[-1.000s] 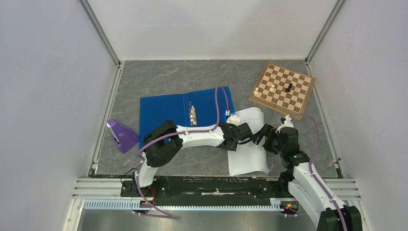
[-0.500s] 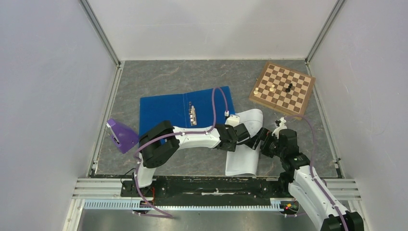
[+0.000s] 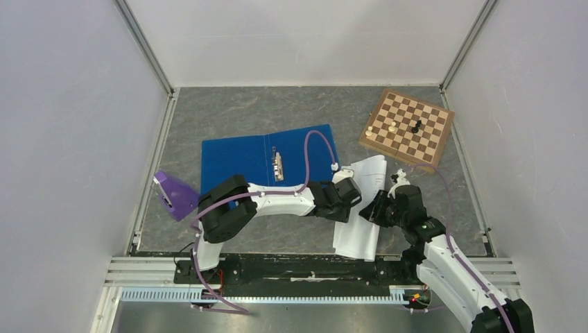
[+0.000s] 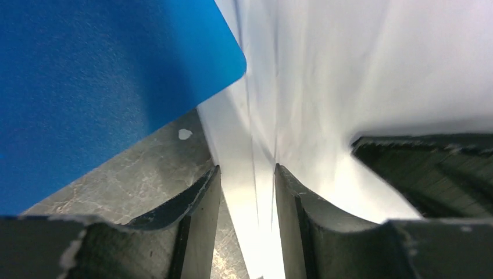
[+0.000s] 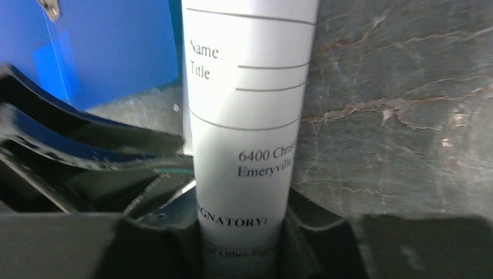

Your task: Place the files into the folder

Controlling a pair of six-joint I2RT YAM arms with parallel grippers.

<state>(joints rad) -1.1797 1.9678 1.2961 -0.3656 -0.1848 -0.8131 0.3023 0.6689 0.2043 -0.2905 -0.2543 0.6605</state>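
Top view: blue folder (image 3: 236, 161) lies open and flat on the grey bench (image 3: 277, 111), a bit toward 9 o'clock of centre, with the metal clip (image 3: 279, 166) on its spine. The files (image 3: 357, 237) are at 4 o'clock of the folder, just off its right corner. The sheets are bowed up into a narrow curl running 12 to 6 o'clock.

Left arm (image 3: 277, 200) reaches across to 3 o'clock. The left jaws sit at the curl's 9 o'clock edge. Left wrist view: narrow gap, white paper edges (image 4: 325, 75) standing between the two fingers (image 4: 195, 212), folder corner (image 4: 87, 75) at 10 o'clock. Can't tell if they actually pinch.

Right arm (image 3: 444, 257) comes in from 5 o'clock. The right jaws are on the curl's 3 o'clock side. Right wrist view: jaws clamped on the rolled, printed sheet (image 5: 250, 104), which reads "Name", "Title". The folder (image 5: 110, 52) is at 10 o'clock, bare bench (image 5: 395, 116) at 3 o'clock.

Chessboard (image 3: 424, 142) at the bench's 1 o'clock corner, a few pieces (image 3: 392, 127) on it. Purple wedge-shaped object (image 3: 177, 195) at 8 o'clock, touching the folder's left edge.
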